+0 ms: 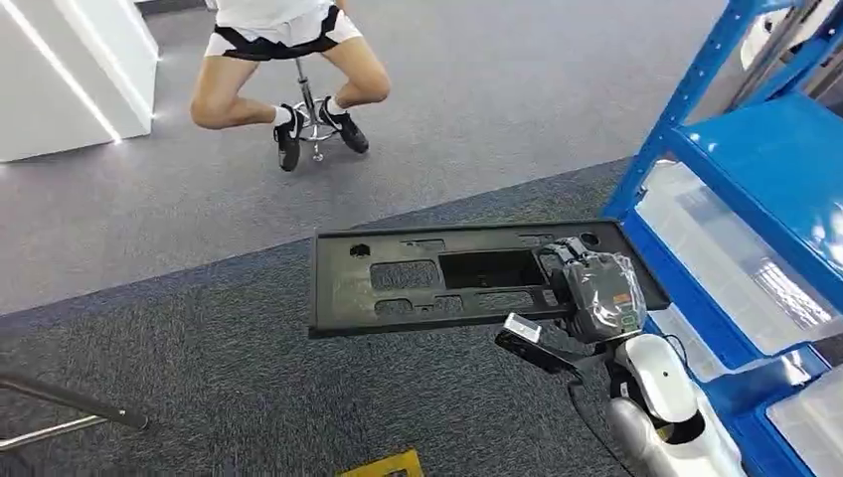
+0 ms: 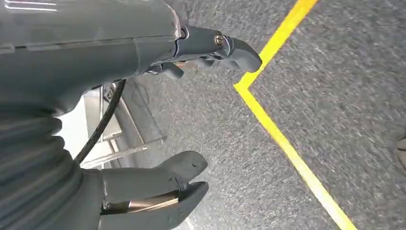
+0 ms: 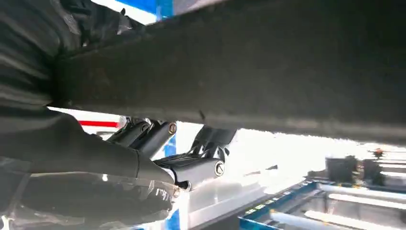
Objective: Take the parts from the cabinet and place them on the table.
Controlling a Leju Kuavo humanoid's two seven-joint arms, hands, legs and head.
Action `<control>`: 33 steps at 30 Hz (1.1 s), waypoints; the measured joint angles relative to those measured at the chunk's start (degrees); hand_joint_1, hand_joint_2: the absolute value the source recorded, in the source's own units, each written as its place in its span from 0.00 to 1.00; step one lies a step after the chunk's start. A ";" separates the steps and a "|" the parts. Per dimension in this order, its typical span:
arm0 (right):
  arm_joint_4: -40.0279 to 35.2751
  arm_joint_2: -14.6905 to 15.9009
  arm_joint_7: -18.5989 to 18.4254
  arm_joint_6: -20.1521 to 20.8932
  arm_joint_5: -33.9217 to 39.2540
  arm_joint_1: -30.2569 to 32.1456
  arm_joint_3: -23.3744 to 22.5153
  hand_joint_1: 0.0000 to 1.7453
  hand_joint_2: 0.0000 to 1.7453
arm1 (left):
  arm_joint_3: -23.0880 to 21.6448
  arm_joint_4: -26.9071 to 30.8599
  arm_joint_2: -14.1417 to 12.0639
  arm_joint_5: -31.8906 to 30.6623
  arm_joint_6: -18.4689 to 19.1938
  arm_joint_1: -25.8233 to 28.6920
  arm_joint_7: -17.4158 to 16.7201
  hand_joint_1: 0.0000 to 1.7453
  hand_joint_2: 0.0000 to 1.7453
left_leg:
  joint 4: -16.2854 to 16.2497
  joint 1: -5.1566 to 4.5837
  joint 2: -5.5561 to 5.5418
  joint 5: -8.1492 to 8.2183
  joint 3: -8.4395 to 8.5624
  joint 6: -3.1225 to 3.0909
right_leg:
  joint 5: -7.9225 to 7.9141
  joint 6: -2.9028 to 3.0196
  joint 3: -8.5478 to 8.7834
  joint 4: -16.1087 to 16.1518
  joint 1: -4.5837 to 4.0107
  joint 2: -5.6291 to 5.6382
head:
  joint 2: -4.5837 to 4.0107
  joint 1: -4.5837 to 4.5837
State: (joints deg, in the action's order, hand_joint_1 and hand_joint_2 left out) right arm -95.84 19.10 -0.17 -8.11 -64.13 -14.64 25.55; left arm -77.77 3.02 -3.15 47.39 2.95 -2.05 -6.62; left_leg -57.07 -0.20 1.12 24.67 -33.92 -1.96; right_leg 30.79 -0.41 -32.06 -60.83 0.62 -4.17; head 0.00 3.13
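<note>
Grey carpet [image 1: 199, 328] covers the floor beneath the robot, darker close in and paler farther off.

1. Right hand [image 1: 596, 293]: note that the fingers are closed on the right end of the black part [image 1: 437, 278], a long flat panel with several rectangular cut-outs. In the right wrist view the fingers [image 3: 148, 136] curl against the panel's underside, and its dark edge [image 3: 249, 72] runs across the picture above them. The hand wears a clear plastic cover.

2. Black part: observe that it is held roughly level above the carpet, extending from the hand toward the robot's left. It touches nothing but the hand.

3. Left hand [image 2: 186, 120]: confirm in the left wrist view that it holds nothing. The thumb [image 2: 163, 187] and the darker fingers [image 2: 215, 48] stand apart, pointing down at the carpet and a yellow floor line [image 2: 277, 129] that bends at a corner.

4. Blue cabinet [image 1: 736, 149]: locate it just to the right of the right hand. Its shelves carry clear plastic bins [image 1: 716, 248].

5. Surroundings: a person [image 1: 288, 60] sits on a wheeled stool [image 1: 313, 119] well beyond the part. A white unit [image 1: 70, 70] stands at far left, and a metal bar [image 1: 70, 402] lies low at the left edge.
</note>
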 joint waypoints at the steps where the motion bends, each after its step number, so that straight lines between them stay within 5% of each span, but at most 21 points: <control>1: -0.22 0.39 0.37 0.02 0.17 0.01 -0.31 1.00 1.00 | -0.13 0.00 0.00 0.00 0.00 -0.08 0.02 0.00 1.00 | -0.02 0.06 -0.38 -0.17 -0.06 -0.28 | 2.10 0.07 -1.46 -3.11 0.17 2.24 | 0.00 -0.02; 3: -0.24 0.81 0.57 0.24 0.37 0.37 -0.55 1.00 1.00 | -0.28 0.00 0.00 0.11 0.07 -0.24 0.02 0.00 1.00 | -0.05 0.05 -1.97 -0.19 -0.10 -0.38 | 6.19 -0.07 -5.88 -12.26 0.16 3.94 | 0.00 -0.04; 5: -0.17 0.94 0.79 0.39 0.37 0.74 -0.68 1.00 1.00 | -0.31 0.02 0.02 0.28 0.11 -0.23 0.02 0.00 1.00 | -0.25 0.08 -3.67 -0.19 -0.13 -0.38 | 5.79 -0.26 -7.82 -15.49 0.19 4.02 | 0.00 -0.04; 7: -0.17 0.96 0.85 0.44 0.37 0.74 -0.66 1.00 1.00 | -0.31 0.02 0.02 0.31 0.13 -0.22 0.02 0.00 1.00 | -0.47 0.19 -4.53 -0.14 -0.13 -0.32 | 3.75 -0.39 -7.03 -13.37 0.33 4.06 | 0.00 -0.04; 9: -0.20 0.98 0.92 0.48 0.39 0.68 -0.70 1.00 1.00 | -0.33 0.02 0.09 0.48 0.20 -0.25 0.02 0.00 1.00 | -1.39 0.46 -6.33 0.29 -0.18 0.18 | -1.90 -0.68 -2.54 -3.75 0.89 5.19 | 0.00 -0.04; 11: -0.11 1.00 0.92 0.50 0.41 0.69 -0.70 1.00 1.00 | -0.33 0.02 0.07 0.70 0.22 -0.40 0.02 0.00 1.00 | -2.84 0.37 -7.86 0.79 -1.21 0.91 | -1.65 -1.03 -1.15 -0.15 1.09 9.74 | 0.00 -0.09; 15: -0.13 1.14 1.05 0.61 0.48 0.49 -0.68 1.00 1.00 | -0.33 0.02 0.07 0.83 0.35 0.02 0.02 0.00 1.00 | -2.61 0.85 -10.46 0.16 -2.39 2.03 | -2.13 0.26 -1.35 -0.15 1.10 6.65 | 0.00 -0.07; 17: -0.13 1.11 1.22 0.63 0.52 -0.01 -0.66 1.00 1.00 | -0.33 0.09 0.24 0.92 0.37 0.03 0.02 0.00 1.00 | -5.99 0.38 -4.44 2.40 -3.58 2.38 | -2.19 1.07 -1.00 0.19 0.96 5.12 | 0.00 0.02; 18: -0.11 1.11 1.22 0.68 0.55 -0.10 -0.66 1.00 1.00 | -0.33 0.09 0.24 0.96 0.37 -0.16 0.02 0.00 1.00 | -10.00 0.53 -2.65 4.58 -5.55 2.63 | -2.13 1.29 -0.98 0.21 0.71 4.26 | 0.00 0.00; 20: 0.04 1.16 1.22 0.74 0.55 -0.08 -0.66 1.00 1.00 | -0.33 0.09 0.26 0.96 0.37 -0.22 0.02 0.00 1.00 | -18.01 0.80 -1.61 7.93 -9.44 2.90 | -1.97 1.53 -0.98 0.20 0.38 2.55 | 0.00 0.00; 21: 0.18 1.16 1.31 0.76 0.55 -0.07 -0.61 1.00 1.00 | -0.33 0.11 0.31 0.96 0.37 -0.22 0.02 0.00 1.00 | -20.07 0.86 -1.51 8.09 -10.42 2.95 | -1.89 1.61 -0.96 0.20 0.26 1.65 | 0.00 0.00; 22: 0.20 1.16 1.35 0.76 0.55 -0.07 -0.59 1.00 1.00 | -0.33 0.11 0.33 0.96 0.37 -0.19 0.02 0.00 1.00 | -19.15 0.88 -1.47 6.99 -9.94 2.87 | -1.79 1.67 -0.89 0.20 0.18 0.86 | 0.00 0.00; 24: 0.20 1.12 1.35 0.76 0.55 -0.19 -0.57 1.00 1.00 | -0.33 0.11 0.33 0.96 0.44 -0.10 0.02 0.00 1.00 | -10.60 0.77 -0.85 2.36 -5.40 2.29 | -1.49 1.52 -0.52 0.20 0.06 -0.64 | 0.00 0.02; 25: 0.20 1.11 1.38 0.76 0.55 -0.23 -0.57 1.00 1.00 | -0.33 0.11 0.33 0.96 0.46 -0.09 0.02 0.00 1.00 | -5.54 0.41 1.00 0.29 -2.59 1.77 | -1.27 1.40 -0.20 0.22 0.04 -1.26 | 0.00 0.00; 26: 0.20 1.11 1.38 0.76 0.55 -0.24 -0.59 1.00 1.00 | -0.33 0.11 0.28 0.96 0.46 -0.23 0.02 0.00 1.00 | -3.23 -0.49 4.45 1.27 -1.36 1.40 | -1.09 1.11 -0.01 0.34 -0.09 -1.95 | 0.00 0.00; 27: 0.20 1.14 1.35 0.76 0.55 -0.25 -0.59 1.00 1.00 | -0.33 0.11 0.28 0.96 0.46 -0.34 0.02 0.00 1.00 | -2.54 -0.91 4.37 1.03 -1.23 1.22 | -0.96 0.87 -0.04 0.24 -0.33 -2.37 | 0.00 0.00; 30: 0.24 1.05 1.38 0.76 0.55 -0.34 -0.39 1.00 1.00 | -0.33 0.11 0.22 0.96 0.46 0.04 0.02 0.00 1.00 | -1.96 -1.09 1.68 0.69 -1.45 0.55 | -0.96 0.21 0.70 1.07 -0.26 -4.57 | 0.00 0.00; 31: 0.15 1.05 1.42 0.76 0.55 -0.36 -0.39 1.00 1.00 | -0.33 0.11 0.20 0.96 0.46 0.09 0.02 0.00 1.00 | -0.70 -0.23 0.84 0.12 -0.36 0.02 | -0.44 -0.32 1.19 1.19 -0.08 -4.00 | 0.00 -0.02; 32: 0.26 1.07 1.42 0.81 0.55 -0.48 -0.37 1.00 1.00 | -0.33 0.11 0.24 0.96 0.48 -0.03 0.02 0.00 1.00 | -0.21 -0.39 0.16 -0.01 -0.02 -0.04 | 0.39 -0.35 1.06 -0.08 0.14 -0.27 | 0.00 -0.07; 33: 0.26 1.13 1.55 0.79 0.57 -0.59 -0.41 1.00 1.00 | -0.33 0.11 0.24 0.98 0.55 -0.12 -0.02 0.00 1.00 | -0.09 -0.31 -0.40 -0.12 0.08 -0.22 | 2.38 -0.19 -0.66 -3.45 0.14 2.07 | 0.00 -0.04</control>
State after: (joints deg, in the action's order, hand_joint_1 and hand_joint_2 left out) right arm -95.58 20.24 1.38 -7.32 -63.56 -15.23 25.14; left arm -78.09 3.13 -2.91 48.37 3.50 -2.17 -6.64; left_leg -57.16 -0.51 0.72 24.55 -33.83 -2.19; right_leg 33.17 -0.60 -32.73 -64.28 0.76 -2.10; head 0.00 3.08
